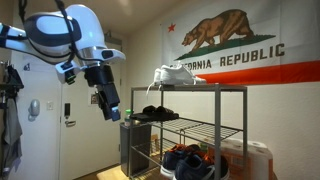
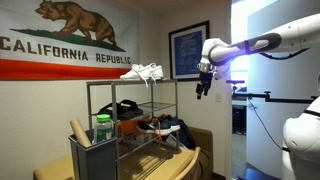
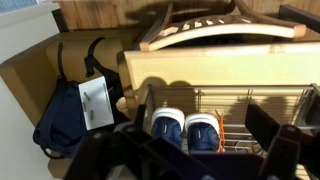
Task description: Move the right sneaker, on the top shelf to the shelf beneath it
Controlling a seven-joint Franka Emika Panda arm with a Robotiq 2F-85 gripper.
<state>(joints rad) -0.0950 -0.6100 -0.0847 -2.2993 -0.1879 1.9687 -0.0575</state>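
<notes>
Pincer [image 1: 111, 112]: hangs in free air off the rack's side, pointing down and holding nothing. In the wrist view its dark fingers [image 3: 284, 150] stand wide apart at the bottom edge.
White sneakers [image 1: 173, 74]: the pair sits on the top shelf, higher than the pincer and well apart from it. This shows in both exterior views [image 2: 143, 72]. The two shoes overlap, so I cannot tell the right sneaker from its mate.
Top shelf [image 1: 205, 88]: a grey tier just above pincer height, off to its side.
Second shelf [image 1: 198, 124]: a thin wire tier below pincer height and well apart from it. A dark item [image 1: 155, 113] lies at the end farther from the pincer.
Blue sneakers [image 3: 186, 129]: lie side by side on a low wire tier, far beneath the pincer, between its fingers in the wrist view.
Blue bag [image 3: 58, 122]: on a tan surface, below the pincer and off to one side, with a white sheet [image 3: 97, 103] on it.
Flag [image 2: 60, 40]: on the wall behind the rack, beyond the pincer.
</notes>
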